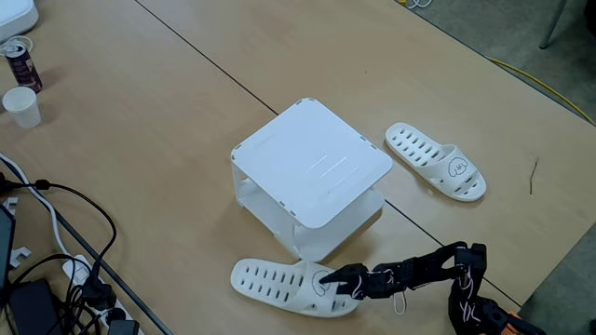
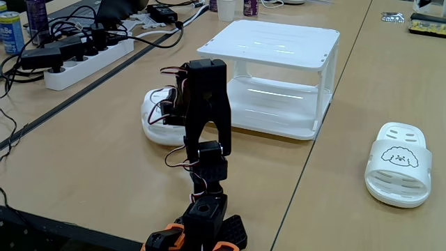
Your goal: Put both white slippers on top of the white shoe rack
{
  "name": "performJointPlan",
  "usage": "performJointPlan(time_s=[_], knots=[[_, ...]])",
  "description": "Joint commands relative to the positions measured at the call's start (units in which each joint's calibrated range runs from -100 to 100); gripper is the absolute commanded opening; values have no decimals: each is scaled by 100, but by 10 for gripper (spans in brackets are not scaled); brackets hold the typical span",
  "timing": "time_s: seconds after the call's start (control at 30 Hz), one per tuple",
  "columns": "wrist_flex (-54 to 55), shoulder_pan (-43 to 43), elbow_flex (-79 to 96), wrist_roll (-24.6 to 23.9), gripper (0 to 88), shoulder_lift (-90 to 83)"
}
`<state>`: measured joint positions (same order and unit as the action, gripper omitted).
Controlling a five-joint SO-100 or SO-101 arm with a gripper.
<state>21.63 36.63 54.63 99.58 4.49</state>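
Likely the claw (image 1: 328,279), pinching the strap of the near slipper (image 1: 279,284) that lies on the counter (image 1: 140,140) beside the rack (image 1: 312,163), could lose it on the lift (soft rubber bends), while the other slipper (image 1: 436,161) waits apart

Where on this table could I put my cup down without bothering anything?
Bare wood lies between the white shoe rack and the paper cup, and beyond the far slipper. It is crowded by the cables and where the gripper meets the near slipper.
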Motion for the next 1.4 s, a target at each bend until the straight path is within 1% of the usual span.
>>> performJointPlan(time_s=[0.0, 0.13, 0.4, 0.53, 0.67, 0.9, 1.1, 1.37], knots=[[72, -28, -235, 42, 7, -378], [72, 161, -271, 42, 8, -799], [63, 1411, -379, 42, 8, -2229], [28, 1534, -1029, 42, 8, -2608], [-49, 1164, -2102, 42, 8, -2633], [-1292, 79, -3672, 42, 8, -2633], [-2077, -818, -4249, 42, 8, -2532], [-2646, -1295, -5088, 42, 8, -1632]])
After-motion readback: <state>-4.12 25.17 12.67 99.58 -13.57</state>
